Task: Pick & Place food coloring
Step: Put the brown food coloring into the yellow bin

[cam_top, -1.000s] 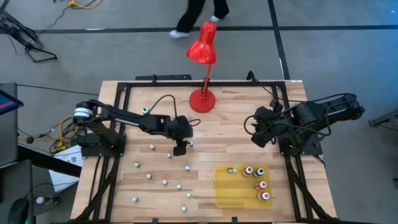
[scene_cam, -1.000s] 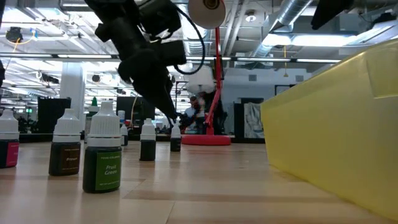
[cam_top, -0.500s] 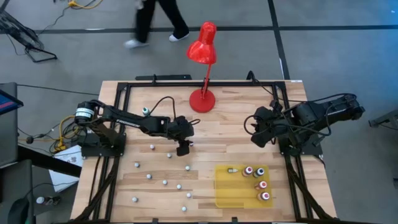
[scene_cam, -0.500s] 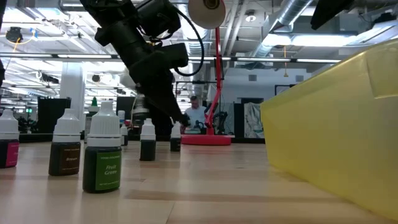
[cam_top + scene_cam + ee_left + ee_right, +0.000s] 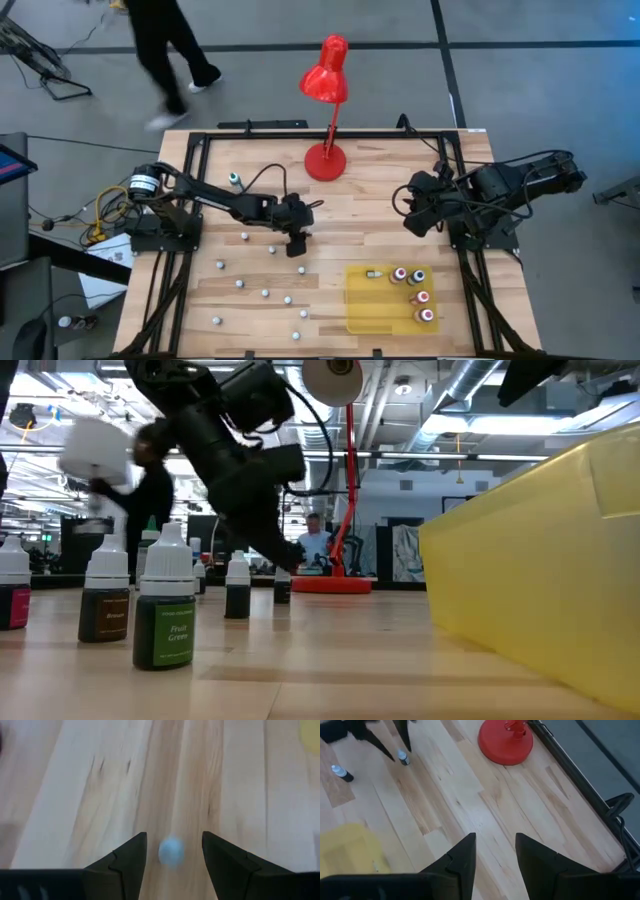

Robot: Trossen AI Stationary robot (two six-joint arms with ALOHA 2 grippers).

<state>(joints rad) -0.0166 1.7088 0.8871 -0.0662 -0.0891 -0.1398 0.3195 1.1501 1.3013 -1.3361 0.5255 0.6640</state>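
Round pale cap (image 5: 171, 852) between dark claw (image 5: 173, 851) fingers.

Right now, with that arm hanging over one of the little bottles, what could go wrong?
The left gripper is open around a pale bottle cap; a finger could tip it if it comes down off-centre.

Other bottles stand close by and might get knocked.

The yellow tray already holds several, leaving less room.

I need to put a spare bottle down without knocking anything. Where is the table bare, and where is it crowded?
Bare wood lies between the red lamp base and the yellow tray, and in front of the right gripper. The front-left of the table is crowded with small bottles, and the left gripper hangs open over one there.
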